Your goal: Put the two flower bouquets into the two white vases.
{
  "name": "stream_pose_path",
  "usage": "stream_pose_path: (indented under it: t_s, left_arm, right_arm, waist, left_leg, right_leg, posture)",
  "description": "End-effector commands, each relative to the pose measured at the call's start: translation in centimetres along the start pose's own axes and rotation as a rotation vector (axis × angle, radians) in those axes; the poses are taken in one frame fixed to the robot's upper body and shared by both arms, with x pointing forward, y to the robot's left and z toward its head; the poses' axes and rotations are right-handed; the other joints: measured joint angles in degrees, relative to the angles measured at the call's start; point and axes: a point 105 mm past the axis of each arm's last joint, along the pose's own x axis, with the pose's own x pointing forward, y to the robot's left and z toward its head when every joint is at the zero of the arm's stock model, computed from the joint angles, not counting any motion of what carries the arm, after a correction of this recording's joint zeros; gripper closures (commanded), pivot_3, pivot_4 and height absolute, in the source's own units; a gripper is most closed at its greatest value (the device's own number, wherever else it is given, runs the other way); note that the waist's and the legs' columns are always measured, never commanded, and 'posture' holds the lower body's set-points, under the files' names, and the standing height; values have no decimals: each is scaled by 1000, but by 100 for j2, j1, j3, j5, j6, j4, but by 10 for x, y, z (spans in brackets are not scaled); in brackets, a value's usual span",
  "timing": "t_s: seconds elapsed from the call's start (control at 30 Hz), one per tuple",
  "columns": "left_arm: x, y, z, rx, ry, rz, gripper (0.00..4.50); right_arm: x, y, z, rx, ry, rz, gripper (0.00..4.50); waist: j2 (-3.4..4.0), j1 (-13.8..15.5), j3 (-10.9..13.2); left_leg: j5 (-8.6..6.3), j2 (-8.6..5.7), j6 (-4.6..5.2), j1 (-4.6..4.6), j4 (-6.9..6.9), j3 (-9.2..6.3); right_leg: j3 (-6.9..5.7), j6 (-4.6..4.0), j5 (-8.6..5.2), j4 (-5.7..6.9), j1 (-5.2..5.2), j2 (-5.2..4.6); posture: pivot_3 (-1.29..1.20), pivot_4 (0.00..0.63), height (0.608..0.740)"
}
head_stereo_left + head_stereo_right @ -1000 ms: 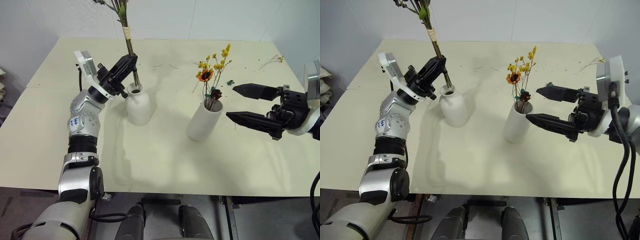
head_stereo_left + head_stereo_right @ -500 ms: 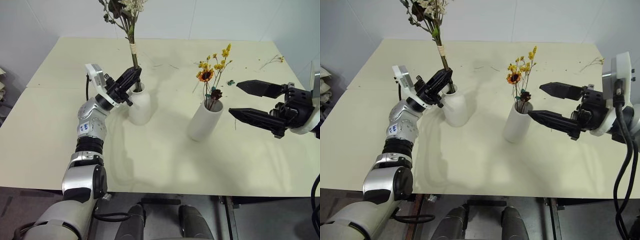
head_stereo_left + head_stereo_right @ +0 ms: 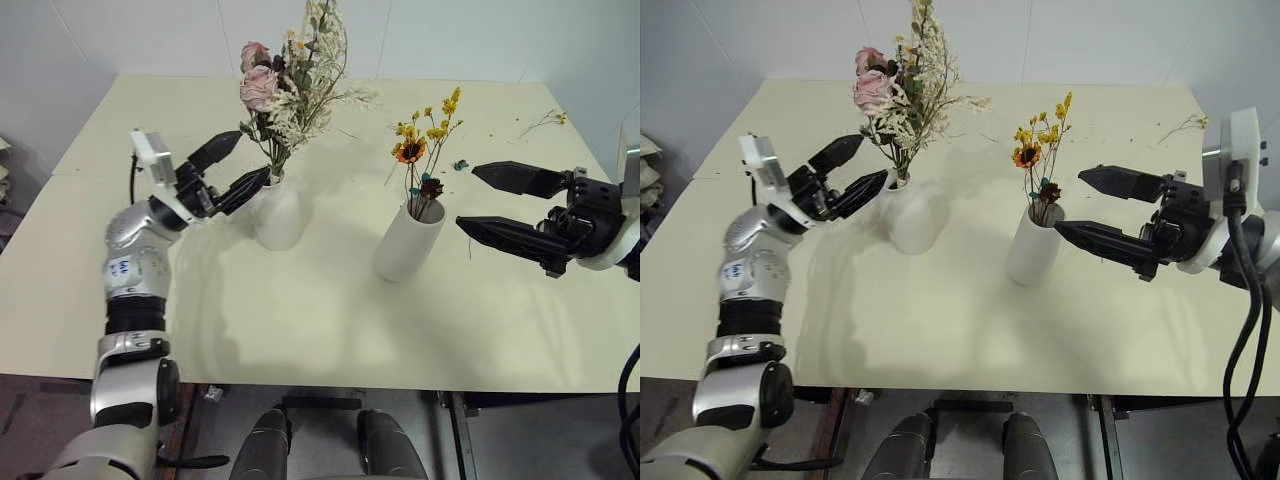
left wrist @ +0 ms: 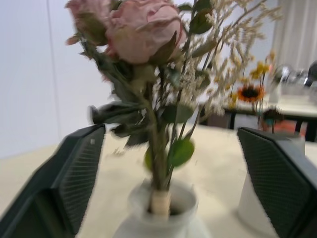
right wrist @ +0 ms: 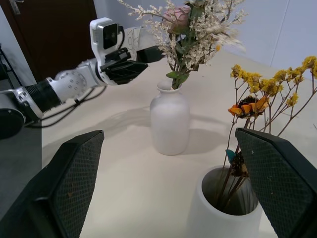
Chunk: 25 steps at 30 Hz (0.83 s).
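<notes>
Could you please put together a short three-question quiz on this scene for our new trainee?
1. True or false: the rose bouquet stands in the bottle-shaped vase.
2. Which vase holds the yellow bouquet? A) the cylinder vase B) the bottle-shaped vase C) neither
3. Fill in: the left gripper, beside the bottle-shaped vase, has its jaws ____, and so does the right gripper.

Key: 1 true; 2 A; 3 open.
</notes>
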Motion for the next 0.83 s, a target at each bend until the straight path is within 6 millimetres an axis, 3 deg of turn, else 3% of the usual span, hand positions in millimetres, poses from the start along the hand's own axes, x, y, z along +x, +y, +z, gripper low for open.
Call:
stream_pose_path:
  t_s: [0.03,0.17,0.37,0.53,0.7,0.83]
  left_arm:
    - [-22,0,17,96,130,-74,47]
    - [-39,4,47,127,165,-101,47]
    - [-46,-17,66,170,252,-209,47]
    - [-51,-37,68,90,307,-294,47]
    - [-64,-35,58,98,347,-261,47]
    - [-67,-32,61,118,354,-235,47]
  right_arm:
    - [1,-1,7,-38,-21,23,0]
    - [-1,-3,6,-21,-1,50,0]
    - [-12,-7,-9,-19,120,82,0]
    - [-16,-11,-25,-13,186,78,0]
    - [-23,-23,-39,-72,208,18,0]
    - [-31,-36,-35,-107,214,-24,0]
  waist:
    - [0,-19,0]
    - [0,-34,0]
    - [1,2,0]
    - [1,-24,0]
    - [2,-82,1]
    - [2,-120,1]
  left_leg:
    - [0,0,0,0,-1,0]
    - [0,5,0,0,-9,1]
    - [0,6,0,0,-34,2]
    - [0,9,0,0,-47,5]
    - [0,11,0,7,-50,14]
    - [0,10,0,6,-50,15]
  right_leg:
    - [0,-1,0,-1,-1,1]
    - [0,-4,0,-5,-2,4]
    - [-1,-4,0,-32,-1,-1]
    - [-1,-6,-1,-39,-6,1]
    - [2,-8,-3,-38,-4,1]
    - [4,-8,-3,-38,-4,0]
  posture:
    - [0,150,740]
    - [0,150,740]
    - [0,150,740]
    - [0,150,740]
    - [0,150,740]
    - [0,150,740]
